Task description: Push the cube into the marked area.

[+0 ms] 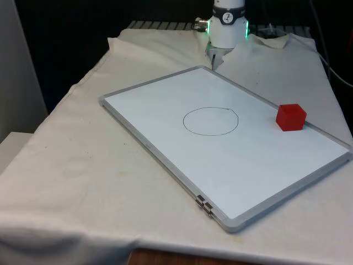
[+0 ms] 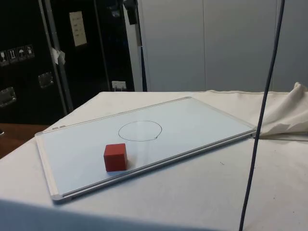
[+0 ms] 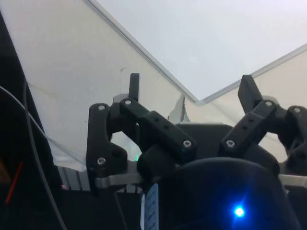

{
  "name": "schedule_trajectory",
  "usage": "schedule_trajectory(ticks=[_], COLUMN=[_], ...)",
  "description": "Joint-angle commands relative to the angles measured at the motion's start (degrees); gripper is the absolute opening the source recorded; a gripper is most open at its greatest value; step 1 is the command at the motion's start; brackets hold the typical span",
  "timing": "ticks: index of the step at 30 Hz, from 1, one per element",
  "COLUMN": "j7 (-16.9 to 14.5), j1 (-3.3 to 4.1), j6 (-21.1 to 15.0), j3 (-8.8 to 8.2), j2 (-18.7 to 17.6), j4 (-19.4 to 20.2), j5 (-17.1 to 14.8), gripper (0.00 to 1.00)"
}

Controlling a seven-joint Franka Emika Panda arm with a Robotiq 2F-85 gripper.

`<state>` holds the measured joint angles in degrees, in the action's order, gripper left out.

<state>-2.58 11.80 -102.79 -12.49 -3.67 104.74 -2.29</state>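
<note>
While the push has not begun, noted across the front view's left to right:
Whiteboard (image 1: 165, 149): flat on the cloth.
Marked circle (image 1: 210, 121): mid-board, empty.
Gripper (image 3: 189, 91): beyond the board's far corner; fingers spread apart, holding nothing.
Cube (image 1: 290, 117): red, at the board's right edge, well apart from the circle.
Approach: probably come down behind the cube's right face, low, and push straight leftward.
</note>
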Motion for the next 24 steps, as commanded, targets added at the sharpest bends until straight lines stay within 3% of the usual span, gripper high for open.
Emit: schedule_trajectory(ticks=[1, 5, 6, 11, 13, 18, 19, 20, 24], j7=[0.00, 0.00, 0.00, 0.00, 0.00, 0.00, 0.11, 0.17, 0.23], j1=[0.00, 0.00, 0.00, 0.00, 0.00, 0.00, 0.11, 0.17, 0.23], j6=[0.00, 0.00, 0.00, 0.00, 0.00, 0.00, -0.34, -0.52, -1.32], j3=[0.00, 0.00, 0.00, 0.00, 0.00, 0.00, 0.17, 0.29, 0.74], j2=[0.00, 0.00, 0.00, 0.00, 0.00, 0.00, 0.40, 0.63, 0.92], j4=[-0.06, 0.00, 0.00, 0.00, 0.00, 0.00, 0.29, 0.40, 0.74], j5=[0.00, 0.00, 0.00, 0.00, 0.00, 0.00, -0.34, -0.57, -1.55], gripper=[0.99, 0.75, 0.75, 0.50, 0.33, 0.14, 0.04, 0.00, 0.00])
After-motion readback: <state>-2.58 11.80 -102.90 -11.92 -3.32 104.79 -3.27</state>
